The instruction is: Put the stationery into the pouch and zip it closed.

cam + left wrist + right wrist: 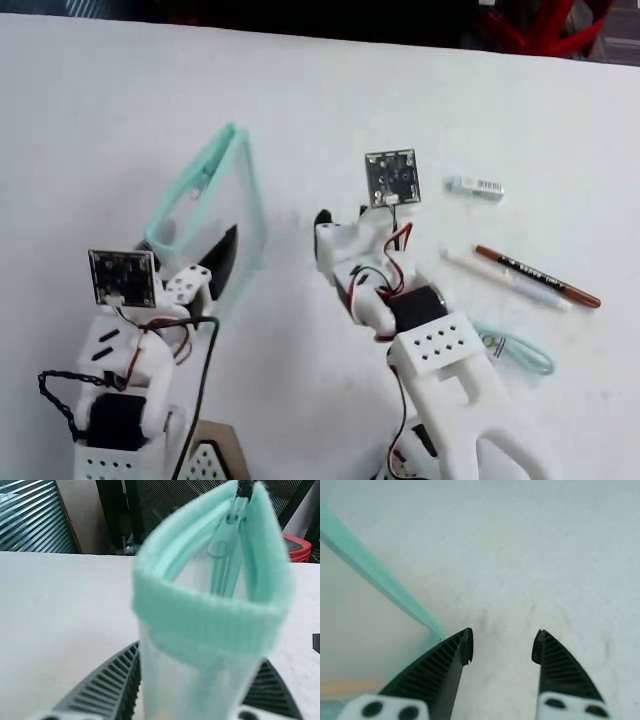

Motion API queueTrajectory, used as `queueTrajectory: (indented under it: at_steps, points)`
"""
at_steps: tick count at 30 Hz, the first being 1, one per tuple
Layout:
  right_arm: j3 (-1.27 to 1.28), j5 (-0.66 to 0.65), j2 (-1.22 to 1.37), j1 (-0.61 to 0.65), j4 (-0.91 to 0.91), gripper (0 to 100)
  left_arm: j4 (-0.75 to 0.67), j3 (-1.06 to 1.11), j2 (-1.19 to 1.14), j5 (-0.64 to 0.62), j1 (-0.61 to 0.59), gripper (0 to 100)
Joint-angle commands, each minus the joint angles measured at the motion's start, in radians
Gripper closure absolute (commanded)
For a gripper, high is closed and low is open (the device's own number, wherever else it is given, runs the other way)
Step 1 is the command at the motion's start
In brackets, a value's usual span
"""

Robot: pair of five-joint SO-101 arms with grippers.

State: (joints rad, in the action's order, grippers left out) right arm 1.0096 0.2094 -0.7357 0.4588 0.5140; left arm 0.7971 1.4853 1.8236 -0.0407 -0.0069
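The clear pouch (200, 180) with mint trim stands tilted on the white table, its mouth open and its zipper undone. My left gripper (215, 262) is shut on the pouch's near side; in the left wrist view the pouch (210, 620) fills the space between the dark fingers (107, 685). My right gripper (325, 225) hovers open just right of the pouch, nothing between its fingers (452, 662), with the pouch's mint edge (380, 580) beside it. A brown pen (540, 277), a white pen (500, 278) and a small white eraser (473, 186) lie to the right.
A mint cord loop (515, 350) lies beside the right arm's base. A wooden piece (215, 450) sits at the near edge by the left arm. The table's far edge (300, 35) borders dark floor and a red frame (545, 25).
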Motion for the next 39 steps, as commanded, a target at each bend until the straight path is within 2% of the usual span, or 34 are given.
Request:
queueTrajectory:
  at_steps: [1, 39]
  points:
    - [-0.006, -0.012, -0.015, 0.005, -0.018, 80.4, -0.025, -0.005, 0.004, -0.012, -0.004, 71]
    - [-0.006, -0.012, -0.015, 0.005, -0.018, 80.4, -0.02, -0.003, 0.002, -0.009, 0.028, 71]
